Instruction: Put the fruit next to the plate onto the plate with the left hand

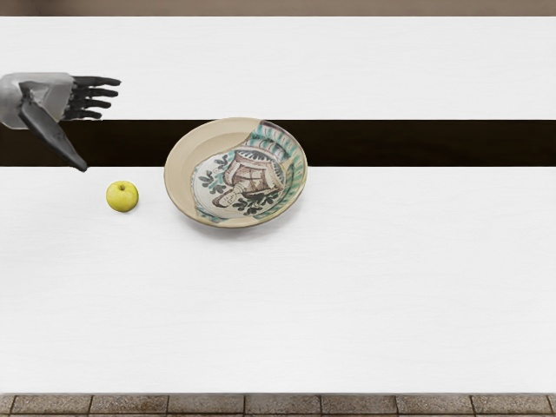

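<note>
While the left hand (52,100) hangs up and to the left of the yellow-green apple (122,196), its dark fingers (95,91) are stretched out straight and the thumb points down; it holds nothing. The apple sits on the white table (347,287), near the left side of the painted plate (181,156) and not touching it.

From where I stand, the worry is the fruit's roundness. A finger arriving off-centre could, I'd guess, set it rolling, either against the plate's rim or back toward the dark band (434,143) running across behind it, which looks like an edge or a gap. A loose grasp could also drop it on the raised rim instead of in the plate's hollow.

Room is generous otherwise. Bare tabletop lies left of the apple and in front of it, so the hand can come down from above or from the left; only the plate side is tighter.
</note>
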You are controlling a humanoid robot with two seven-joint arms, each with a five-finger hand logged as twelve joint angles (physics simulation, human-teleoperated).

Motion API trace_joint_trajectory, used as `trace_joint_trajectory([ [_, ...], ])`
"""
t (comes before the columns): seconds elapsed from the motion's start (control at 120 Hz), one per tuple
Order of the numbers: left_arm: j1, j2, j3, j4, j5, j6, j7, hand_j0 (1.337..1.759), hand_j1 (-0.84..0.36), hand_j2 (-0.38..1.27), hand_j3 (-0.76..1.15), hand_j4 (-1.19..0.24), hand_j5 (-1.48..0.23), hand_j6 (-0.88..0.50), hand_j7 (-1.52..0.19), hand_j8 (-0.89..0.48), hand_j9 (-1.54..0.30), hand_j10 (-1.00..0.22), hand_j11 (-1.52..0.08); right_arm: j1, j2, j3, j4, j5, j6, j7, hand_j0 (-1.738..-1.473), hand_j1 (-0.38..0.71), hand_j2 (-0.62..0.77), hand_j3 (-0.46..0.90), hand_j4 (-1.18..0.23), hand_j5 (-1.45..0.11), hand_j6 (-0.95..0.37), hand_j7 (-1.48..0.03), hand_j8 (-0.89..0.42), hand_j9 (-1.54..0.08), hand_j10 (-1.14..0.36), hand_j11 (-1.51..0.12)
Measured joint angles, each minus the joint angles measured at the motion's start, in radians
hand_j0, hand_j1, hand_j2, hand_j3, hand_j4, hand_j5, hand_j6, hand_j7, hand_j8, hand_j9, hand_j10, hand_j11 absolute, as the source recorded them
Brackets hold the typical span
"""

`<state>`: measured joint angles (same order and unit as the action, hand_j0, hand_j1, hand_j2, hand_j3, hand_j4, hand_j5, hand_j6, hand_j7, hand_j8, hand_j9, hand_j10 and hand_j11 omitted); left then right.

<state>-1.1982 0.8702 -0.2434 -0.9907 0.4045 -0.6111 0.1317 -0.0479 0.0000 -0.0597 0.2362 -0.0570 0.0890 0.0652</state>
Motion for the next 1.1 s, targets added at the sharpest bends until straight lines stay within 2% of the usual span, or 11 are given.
trace_joint_trajectory([
  [0.1, -0.004, 0.0, -0.001, -0.001, -0.001, 0.0, 0.028, 1.658, 0.35, 0.0, 0.0, 0.0, 0.0, 0.0, 0.0, 0.0, 0.0, 0.0, 0.0, 0.002, 0.0, 0.0, 0.0, -0.001, 0.0, 0.0, -1.658, -0.33, 0.0, 0.0, -0.01, -0.02, -0.01, -0.02, -0.01, -0.02, -0.01, -0.02],
  [0.183, -0.046, -0.002, -0.007, -0.006, -0.002, 0.0, 0.088, 1.658, 0.35, 0.0, 0.0, 0.0, 0.0, 0.0, 0.0, 0.0, 0.0, 0.0, 0.0, 0.005, 0.0, 0.001, 0.0, -0.001, 0.0, 0.0, -1.658, -0.33, 0.0, 0.0, -0.01, -0.02, -0.01, -0.02, -0.01, -0.02, -0.01, -0.02],
  [0.217, -0.062, -0.026, -0.009, -0.008, -0.002, 0.0, 0.136, 1.658, 0.35, 0.0, 0.0, 0.0, 0.0, 0.0, 0.0, 0.0, 0.0, 0.0, 0.0, 0.005, 0.0, 0.001, 0.0, -0.001, 0.0, 0.0, -1.658, -0.33, 0.0, 0.0, -0.01, -0.02, -0.01, -0.02, -0.01, -0.02, -0.01, -0.02],
  [0.275, -0.072, -0.07, -0.014, -0.01, -0.002, 0.0, 0.267, 1.658, 0.35, 0.0, 0.0, 0.0, 0.0, 0.0, 0.0, 0.0, 0.0, 0.0, 0.0, 0.006, 0.0, 0.001, 0.0, -0.001, 0.0, 0.0, -1.658, -0.33, 0.0, 0.0, -0.01, -0.02, -0.01, -0.02, -0.01, -0.02, -0.01, -0.02],
  [0.317, -0.11, -0.06, -0.016, -0.017, 0.005, 0.0, 0.337, 1.658, 0.35, 0.0, 0.0, 0.0, 0.0, 0.0, 0.0, 0.0, 0.0, 0.0, 0.0, 0.006, 0.0, 0.001, 0.0, -0.001, 0.0, 0.0, -1.658, -0.33, 0.0, 0.0, -0.01, -0.02, -0.01, -0.02, -0.01, -0.02, -0.01, -0.02],
  [0.367, -0.154, -0.008, -0.018, -0.062, 0.034, 0.0, 0.391, 1.658, 0.35, 0.0, 0.0, 0.0, 0.0, 0.0, 0.0, 0.0, 0.0, 0.0, 0.0, 0.006, 0.0, 0.001, 0.0, -0.001, 0.0, 0.0, -1.658, -0.33, 0.0, 0.0, -0.01, -0.02, -0.01, -0.02, -0.01, -0.02, -0.02, -0.02],
  [0.433, -0.184, 0.066, -0.021, -0.159, 0.065, 0.0, 0.433, 1.658, 0.35, 0.0, 0.0, 0.0, 0.0, 0.0, 0.0, 0.0, 0.0, 0.0, 0.0, 0.006, 0.0, 0.002, 0.0, -0.001, 0.0, 0.0, -1.658, -0.33, 0.0, 0.0, -0.01, -0.02, -0.01, -0.02, -0.01, -0.02, -0.01, -0.02],
  [0.558, -0.182, 0.055, -0.022, -0.282, 0.144, 0.0, 0.465, 1.658, 0.35, 0.0, 0.0, 0.0, 0.0, -0.01, 0.0, 0.0, 0.0, 0.0, 0.0, 0.006, 0.0, 0.003, 0.0, -0.001, 0.0, 0.0, -1.658, -0.33, 0.0, 0.0, -0.01, -0.02, -0.01, -0.02, -0.01, -0.02, -0.01, -0.02],
  [0.692, -0.145, -0.045, -0.015, -0.366, 0.316, 0.0, 0.475, 1.658, 0.35, 0.0, 0.0, 0.0, 0.0, -0.01, 0.0, -0.01, 0.0, 0.0, 0.0, 0.007, 0.0, 0.003, 0.0, -0.001, 0.0, 0.0, -1.658, -0.33, 0.0, 0.0, -0.01, -0.02, -0.01, -0.02, -0.01, -0.02, -0.01, -0.02],
  [0.892, -0.095, -0.095, 0.006, -0.395, 0.568, 0.029, 0.479, 1.658, 0.35, 0.0, 0.0, -0.01, -0.01, -0.01, -0.01, -0.01, 0.0, -0.01, 0.0, 0.007, 0.0, 0.004, 0.0, -0.001, 0.0, 0.0, -1.658, -0.33, 0.0, 0.0, -0.01, -0.02, -0.01, -0.02, -0.01, -0.02, -0.01, -0.02],
  [1.1, -0.086, -0.138, 0.033, -0.394, 0.645, 0.101, 0.479, 1.658, 0.34, 0.0, 0.0, -0.01, -0.01, -0.01, -0.01, -0.01, -0.01, -0.01, -0.01, 0.007, 0.0, 0.003, 0.0, -0.001, 0.0, 0.0, -1.658, -0.33, 0.0, 0.0, -0.01, -0.02, -0.01, -0.02, -0.01, -0.02, -0.01, -0.02],
])
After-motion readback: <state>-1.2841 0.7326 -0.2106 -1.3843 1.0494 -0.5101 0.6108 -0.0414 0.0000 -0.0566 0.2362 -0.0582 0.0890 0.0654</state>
